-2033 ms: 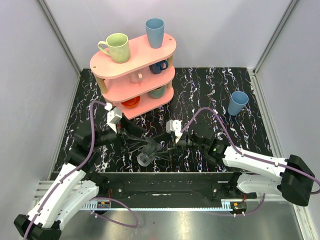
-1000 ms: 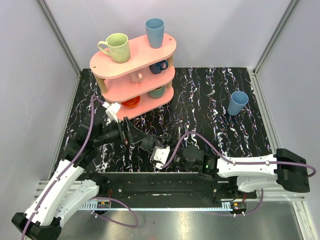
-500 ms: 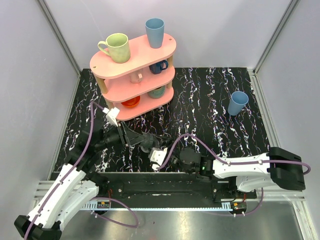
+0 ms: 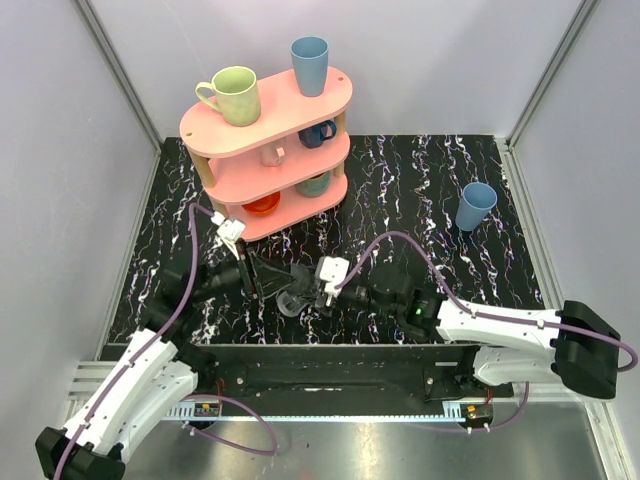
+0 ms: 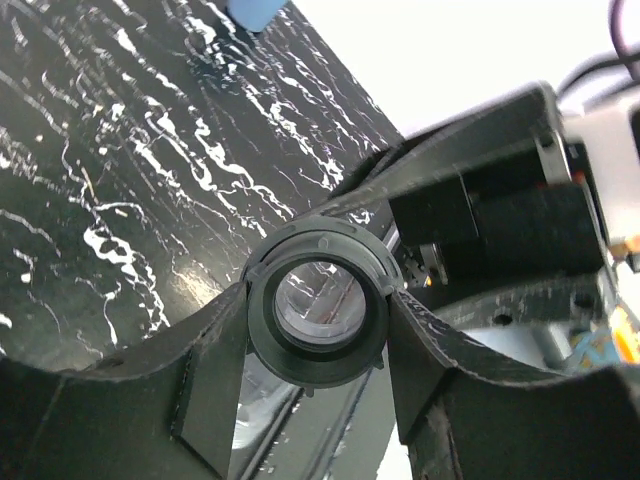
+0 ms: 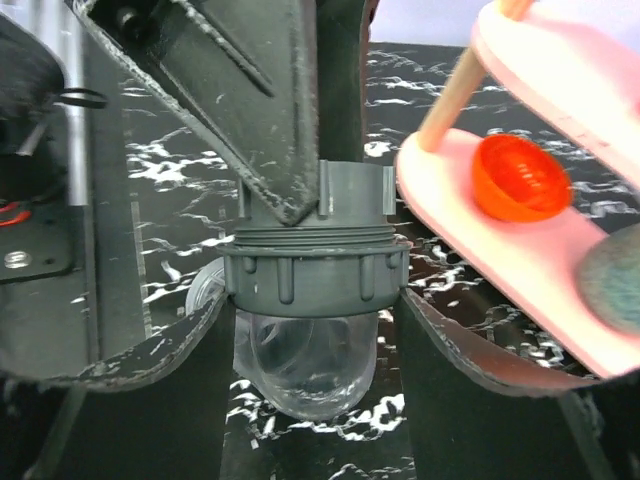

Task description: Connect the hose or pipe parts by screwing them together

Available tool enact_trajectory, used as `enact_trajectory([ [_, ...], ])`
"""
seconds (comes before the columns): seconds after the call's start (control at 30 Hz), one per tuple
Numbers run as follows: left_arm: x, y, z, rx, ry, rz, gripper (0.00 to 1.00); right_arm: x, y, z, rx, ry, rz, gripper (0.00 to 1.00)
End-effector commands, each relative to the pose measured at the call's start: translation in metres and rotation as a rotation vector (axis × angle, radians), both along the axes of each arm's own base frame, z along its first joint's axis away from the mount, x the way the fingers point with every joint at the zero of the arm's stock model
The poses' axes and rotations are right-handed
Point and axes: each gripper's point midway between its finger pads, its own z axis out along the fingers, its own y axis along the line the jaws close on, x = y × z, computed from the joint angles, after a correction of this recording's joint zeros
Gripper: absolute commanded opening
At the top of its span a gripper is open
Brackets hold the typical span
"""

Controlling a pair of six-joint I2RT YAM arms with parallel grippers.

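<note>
Grey collar (image 6: 315, 275) — clear fitting (image 6: 305, 375) below — in right hand (image 6: 312, 330).

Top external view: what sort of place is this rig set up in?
Probably a lab robot test cell: plain grey panel walls on aluminium frame posts, a black marble-patterned tabletop, and a staged pink three-tier shelf of cups.

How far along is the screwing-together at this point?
Done: the two parts are brought together, with the collar sitting on the threaded fitting. In hand: the right gripper clamps the collar and the left gripper clamps the fitting. Remaining: a band of thread shows above the collar, so more turns seem needed, then release.
</note>
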Motion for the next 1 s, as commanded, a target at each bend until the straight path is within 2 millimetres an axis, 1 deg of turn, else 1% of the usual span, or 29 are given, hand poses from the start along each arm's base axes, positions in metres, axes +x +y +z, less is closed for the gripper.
enact_trajectory([
  [0.0,-0.039,-0.014,0.029,-0.084,-0.356,-0.291,0.00,-0.025,0.011,0.052,0.162,0.139,0.217,0.00],
  [0.07,-0.040,-0.015,0.037,-0.111,-0.482,-0.302,0.00,-0.031,0.012,0.049,0.132,0.171,0.271,0.00],
  [0.1,-0.043,-0.015,0.044,-0.128,-0.547,-0.324,0.00,-0.033,0.014,0.045,0.118,0.203,0.289,0.00],
  [0.13,-0.043,-0.016,0.044,-0.125,-0.565,-0.339,0.00,-0.039,0.015,0.044,0.105,0.226,0.336,0.00],
  [0.17,-0.044,-0.017,0.045,-0.125,-0.583,-0.357,0.00,-0.037,0.015,0.042,0.093,0.250,0.345,0.00],
  [0.2,-0.050,-0.018,0.047,-0.127,-0.605,-0.403,0.00,-0.040,0.015,0.043,0.095,0.273,0.366,0.00],
  [0.23,-0.049,-0.020,0.048,-0.121,-0.615,-0.417,0.00,-0.045,0.015,0.044,0.093,0.284,0.400,0.00],
  [0.27,-0.049,-0.020,0.047,-0.116,-0.615,-0.430,0.00,-0.045,0.015,0.042,0.088,0.292,0.407,0.00],
  [0.33,-0.043,-0.020,0.046,-0.089,-0.602,-0.407,0.00,-0.043,0.014,0.041,0.088,0.289,0.397,0.00],
  [0.37,-0.039,-0.020,0.045,-0.075,-0.584,-0.386,0.17,-0.041,0.013,0.039,0.086,0.289,0.382,0.00],
  [0.4,-0.032,-0.018,0.044,-0.046,-0.531,-0.338,0.38,-0.039,0.013,0.037,0.079,0.283,0.370,0.00],
  [0.43,-0.027,-0.016,0.042,-0.023,-0.518,-0.306,0.49,-0.033,0.012,0.035,0.073,0.278,0.338,0.00],
  [0.47,-0.023,-0.014,0.043,-0.010,-0.494,-0.272,0.65,-0.031,0.011,0.030,0.054,0.287,0.320,0.00],
  [0.5,-0.012,-0.009,0.043,0.021,-0.442,-0.187,0.71,-0.028,0.010,0.029,0.045,0.280,0.306,0.00],
  [0.53,-0.010,-0.005,0.044,0.030,-0.413,-0.148,0.79,-0.024,0.010,0.028,0.039,0.278,0.283,0.00],
  [0.57,-0.006,-0.003,0.044,0.038,-0.387,-0.114,0.85,-0.023,0.008,0.027,0.033,0.277,0.273,0.00],
  [0.6,-0.003,0.001,0.045,0.046,-0.345,-0.068,0.93,-0.021,0.008,0.027,0.028,0.267,0.263,0.00],
  [0.63,-0.005,0.003,0.047,0.041,-0.330,-0.053,0.98,-0.017,0.007,0.029,0.032,0.259,0.244,0.00],
  [0.67,-0.001,0.006,0.048,0.039,-0.311,-0.013,0.99,-0.016,0.006,0.031,0.034,0.247,0.235,0.00],
  [0.7,-0.002,0.008,0.050,0.025,-0.257,0.010,0.99,-0.012,0.006,0.031,0.031,0.232,0.221,0.00],
  [0.73,-0.001,0.011,0.052,0.022,-0.231,0.041,0.99,-0.006,0.005,0.032,0.033,0.220,0.188,0.00],
  [0.77,0.006,0.016,0.051,0.025,-0.194,0.108,0.99,-0.003,0.003,0.034,0.037,0.208,0.169,0.00],
  [0.83,0.007,0.022,0.050,0.026,-0.077,0.171,0.99,0.006,0.000,0.036,0.039,0.162,0.123,0.00],
  [0.9,0.007,0.025,0.049,0.022,0.018,0.210,0.99,0.007,-0.002,0.041,0.045,0.082,0.105,0.00],
  [0.93,0.008,0.024,0.047,0.025,0.055,0.213,0.99,0.014,-0.005,0.042,0.057,0.032,0.050,0.00],
  [0.97,0.009,0.023,0.045,0.025,0.089,0.220,0.98,0.004,-0.002,0.046,0.064,-0.017,0.057,0.00],
])
